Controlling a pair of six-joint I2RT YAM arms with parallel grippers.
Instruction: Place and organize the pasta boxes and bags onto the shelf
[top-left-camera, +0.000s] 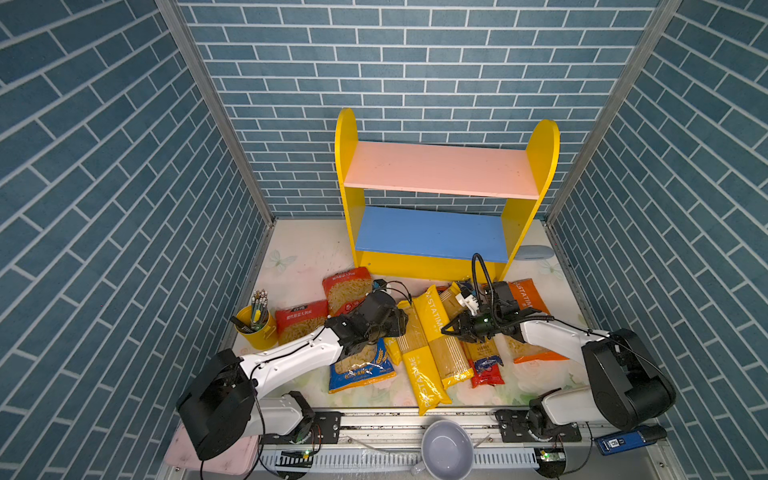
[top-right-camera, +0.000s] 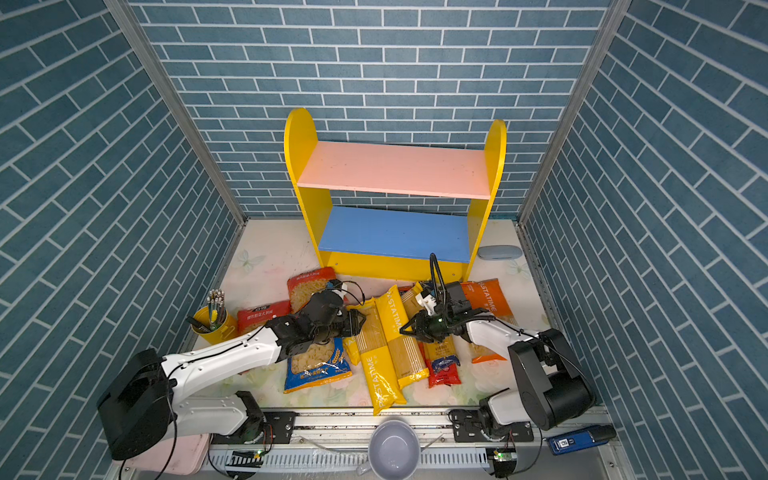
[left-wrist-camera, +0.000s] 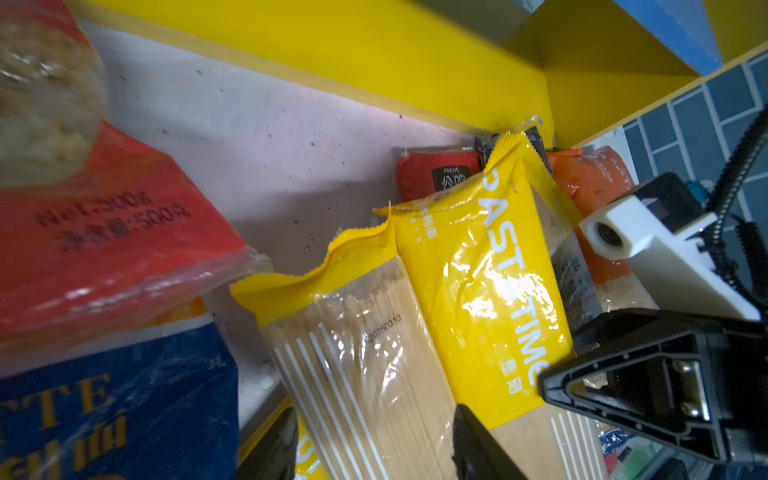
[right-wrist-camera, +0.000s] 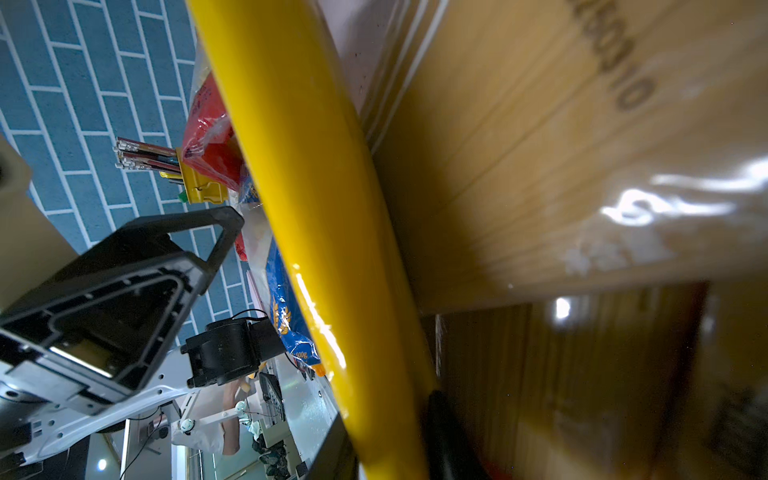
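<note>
The shelf (top-left-camera: 440, 170) stands at the back, its pink and blue boards bare. Pasta bags lie on the table before it: red short-pasta bags (top-left-camera: 347, 291), a blue bag (top-left-camera: 361, 365), an orange bag (top-left-camera: 528, 299) and a red spaghetti pack (top-left-camera: 486, 370). My left gripper (left-wrist-camera: 376, 449) is open, its fingers either side of a yellow spaghetti pack (left-wrist-camera: 365, 365) that lies flat. My right gripper (right-wrist-camera: 390, 449) is closing on the edge of the neighbouring yellow PASTATIME pack (top-left-camera: 436, 332). In both top views the two grippers (top-right-camera: 359, 322) (top-right-camera: 405, 328) face each other across these packs.
A yellow cup of pencils (top-left-camera: 255, 328) stands at the left wall. A grey case (top-left-camera: 536, 252) lies beside the shelf's right foot. A grey bowl (top-left-camera: 446, 449) and a blue device (top-left-camera: 623, 440) sit at the front rail. Brick walls close in three sides.
</note>
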